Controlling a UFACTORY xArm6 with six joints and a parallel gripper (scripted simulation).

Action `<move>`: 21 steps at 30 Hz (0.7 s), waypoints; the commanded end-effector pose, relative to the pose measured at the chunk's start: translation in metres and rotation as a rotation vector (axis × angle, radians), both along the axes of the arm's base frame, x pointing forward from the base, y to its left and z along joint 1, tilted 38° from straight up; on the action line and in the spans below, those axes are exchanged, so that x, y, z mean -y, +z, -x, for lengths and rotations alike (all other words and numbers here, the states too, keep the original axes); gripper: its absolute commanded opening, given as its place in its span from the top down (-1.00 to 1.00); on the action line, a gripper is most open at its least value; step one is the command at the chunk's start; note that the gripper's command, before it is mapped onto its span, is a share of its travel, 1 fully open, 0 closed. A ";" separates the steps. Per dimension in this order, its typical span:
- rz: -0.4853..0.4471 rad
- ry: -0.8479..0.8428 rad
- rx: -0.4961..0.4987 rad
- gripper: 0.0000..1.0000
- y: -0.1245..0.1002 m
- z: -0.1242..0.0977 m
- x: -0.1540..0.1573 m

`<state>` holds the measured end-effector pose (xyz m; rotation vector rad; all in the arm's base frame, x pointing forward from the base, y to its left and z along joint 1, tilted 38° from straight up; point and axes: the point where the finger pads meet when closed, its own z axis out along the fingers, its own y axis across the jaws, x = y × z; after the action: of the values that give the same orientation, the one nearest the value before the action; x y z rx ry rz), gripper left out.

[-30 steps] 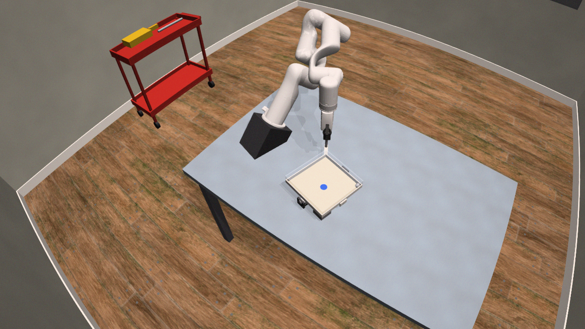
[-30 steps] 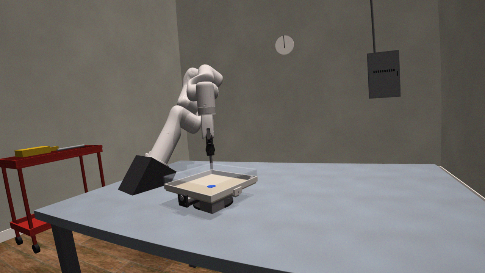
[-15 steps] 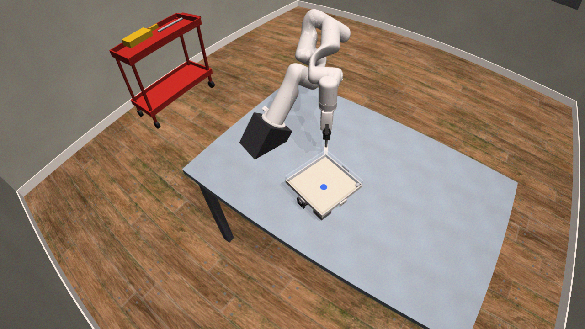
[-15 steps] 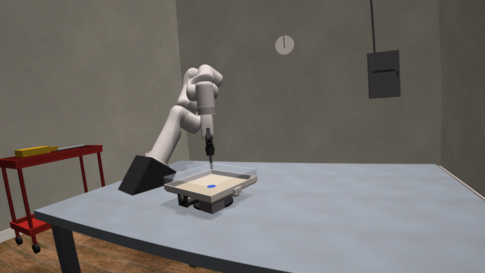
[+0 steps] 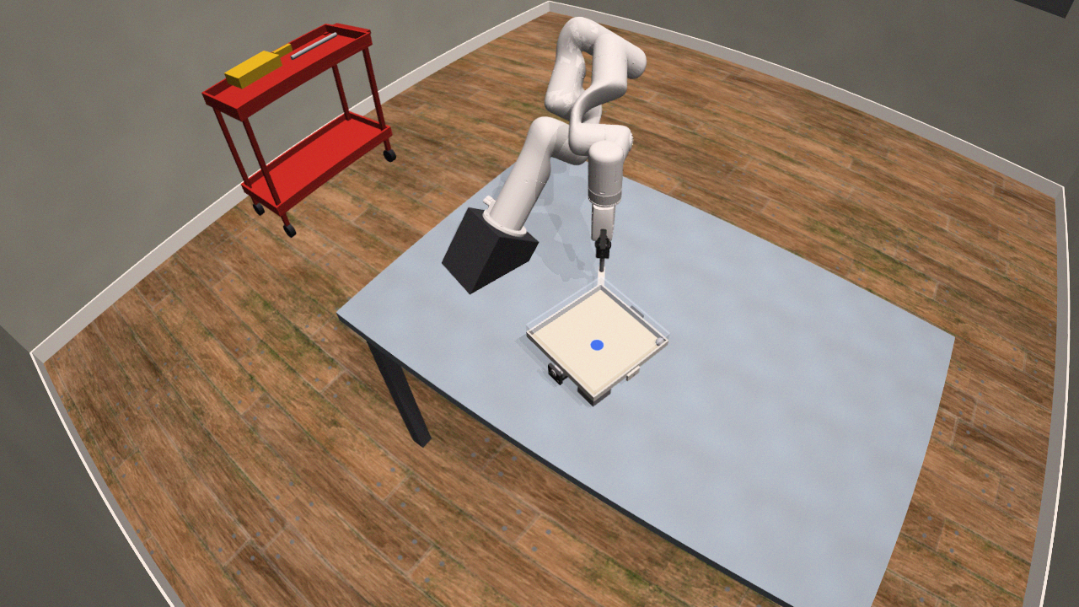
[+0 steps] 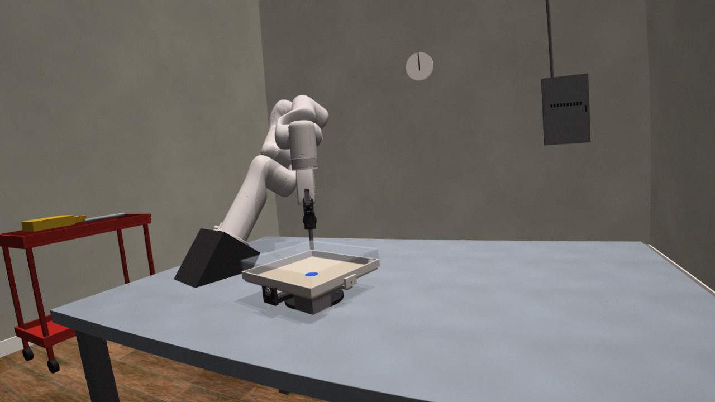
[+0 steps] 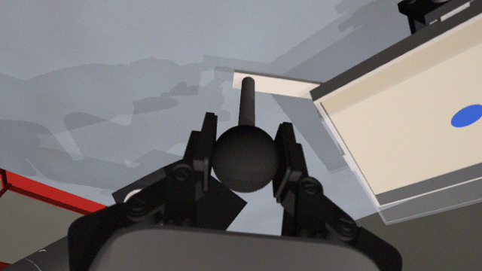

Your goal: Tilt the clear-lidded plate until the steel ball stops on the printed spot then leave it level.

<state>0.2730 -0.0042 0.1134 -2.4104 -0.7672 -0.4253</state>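
The square plate (image 5: 596,343) (image 6: 305,298) with a cream floor and a clear lid sits on a dark pivot stand near the middle of the grey table. The blue printed spot (image 5: 597,345) is at the plate's centre and also shows in the wrist view (image 7: 466,115). The small steel ball (image 5: 661,341) rests in the plate's right corner, far from the spot. An upright black handle with a round knob (image 7: 245,158) rises from a white tab (image 7: 271,84) at the plate's far corner. My gripper (image 7: 245,133) (image 5: 602,245) is shut on that knob, above the corner. I cannot tell whether the plate is exactly level.
The arm's black base block (image 5: 486,249) stands on the table behind and to the left of the plate. A red cart (image 5: 302,113) with a yellow block (image 5: 252,67) and a grey rod stands on the floor, far off to the left.
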 end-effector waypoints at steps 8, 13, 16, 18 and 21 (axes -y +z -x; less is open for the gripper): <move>0.001 -0.001 0.001 1.00 0.000 0.000 0.000; 0.001 -0.001 0.001 1.00 0.005 -0.001 0.009; 0.001 -0.001 0.001 1.00 0.006 -0.001 0.011; 0.001 -0.001 0.001 1.00 0.006 -0.001 0.011; 0.001 -0.001 0.001 1.00 0.006 -0.001 0.011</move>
<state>0.2731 -0.0135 0.1188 -2.4063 -0.7653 -0.4236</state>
